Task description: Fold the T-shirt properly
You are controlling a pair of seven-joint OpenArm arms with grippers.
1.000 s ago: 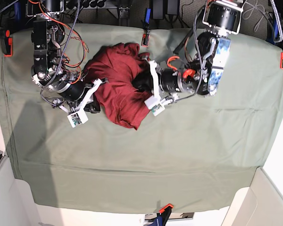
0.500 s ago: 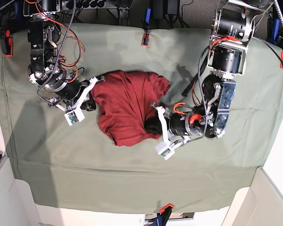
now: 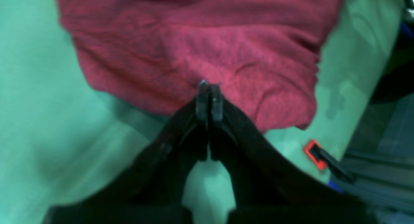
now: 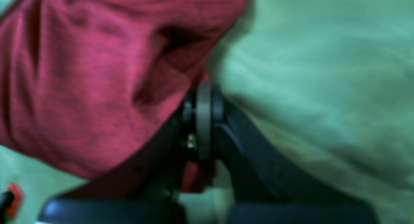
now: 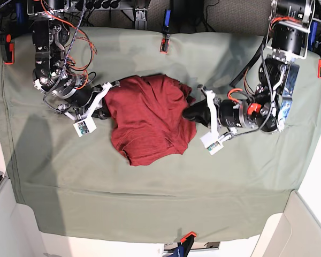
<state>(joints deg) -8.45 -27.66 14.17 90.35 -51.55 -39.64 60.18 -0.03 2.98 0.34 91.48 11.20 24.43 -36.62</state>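
Right hand (image 4: 203, 98) pinches the wrinkled, bunched T-shirt (image 5: 148, 119).

Right wrist view blurred; T-shirt (image 4: 81, 72) cut off at its top edge

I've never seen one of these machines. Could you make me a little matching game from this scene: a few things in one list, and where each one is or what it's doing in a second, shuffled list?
Things:
1. T-shirt
2. left claw
3. right claw
4. green table cloth
5. orange clip

Descriptions:
A. spread flat over the whole table
B. shut, with red fabric caught between its fingers
C. lying crumpled in the middle
D. shut, at the shirt's edge near the hem
E. at the cloth's near edge

Pairs: 1-C, 2-D, 3-B, 4-A, 5-E
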